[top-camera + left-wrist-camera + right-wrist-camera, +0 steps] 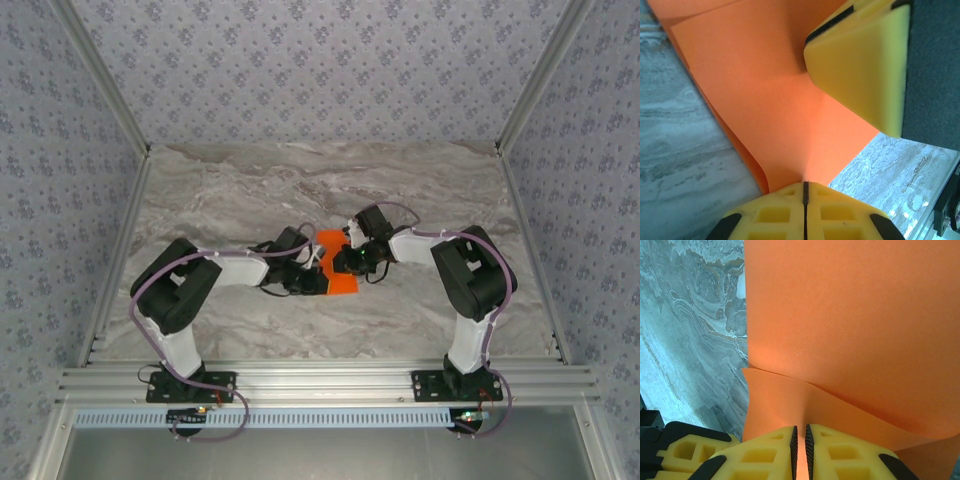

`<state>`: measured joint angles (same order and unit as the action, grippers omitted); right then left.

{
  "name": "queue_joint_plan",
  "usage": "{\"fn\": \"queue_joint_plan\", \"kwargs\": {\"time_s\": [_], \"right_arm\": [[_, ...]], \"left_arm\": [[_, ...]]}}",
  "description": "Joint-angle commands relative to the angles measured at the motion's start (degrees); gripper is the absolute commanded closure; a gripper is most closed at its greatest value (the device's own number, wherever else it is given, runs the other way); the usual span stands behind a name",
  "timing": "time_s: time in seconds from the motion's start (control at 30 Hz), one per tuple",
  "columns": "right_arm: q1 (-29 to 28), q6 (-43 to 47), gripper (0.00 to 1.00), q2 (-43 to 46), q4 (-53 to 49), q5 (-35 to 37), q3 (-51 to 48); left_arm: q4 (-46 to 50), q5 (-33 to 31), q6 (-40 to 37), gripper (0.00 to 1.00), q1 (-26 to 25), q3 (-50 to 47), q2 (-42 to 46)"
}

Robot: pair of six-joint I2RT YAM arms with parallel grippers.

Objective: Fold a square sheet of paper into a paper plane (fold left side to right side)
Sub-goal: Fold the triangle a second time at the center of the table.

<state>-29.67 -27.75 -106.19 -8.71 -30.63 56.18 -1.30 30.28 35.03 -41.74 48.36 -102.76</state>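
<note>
Orange-red and thin, the square sheet of paper (333,244) sits near the middle of a grey-veined marble surface (300,190). Two robot arms reach in to it from either side. Seen from above, the left gripper (310,281) meets the sheet at its left edge and the right gripper (352,262) meets its right edge, so both partly hide it.

From the left wrist, the left gripper (805,186) has its yellow fingers (775,212) pressed together, with the sheet's edge pinched in the seam between them. Beside that pinch, the paper bends in a soft curve onto a lower layer. A yellow finger of the other arm hangs over the sheet's far part.

From the right wrist, the right gripper (800,429) has its fingers (840,452) a narrow slit apart, with orange paper showing between them. Beyond them the sheet shows two layers, the upper overlapping the lower.
</note>
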Motion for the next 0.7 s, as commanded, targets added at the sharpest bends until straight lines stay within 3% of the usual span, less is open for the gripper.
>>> {"fn": "queue_joint_plan", "kwargs": {"time_s": [0.0,0.4,0.67], "right_arm": [[-0.2,1.1,0.85,-1.9,-5.0,3.1,-0.1],[-0.4,1.0,0.85,-1.8,-5.1,2.9,0.3],[-0.6,1.0,0.85,-1.7,-5.1,2.9,0.4]], "left_arm": [[5.8,-1.1,-0.6,0.95,-1.6,-3.2,0.5],[5.9,-1.0,1.0,0.99,-1.5,-4.6,9.3],[4.6,-0.7,0.5,0.93,-1.2,1.8,5.5]]}}
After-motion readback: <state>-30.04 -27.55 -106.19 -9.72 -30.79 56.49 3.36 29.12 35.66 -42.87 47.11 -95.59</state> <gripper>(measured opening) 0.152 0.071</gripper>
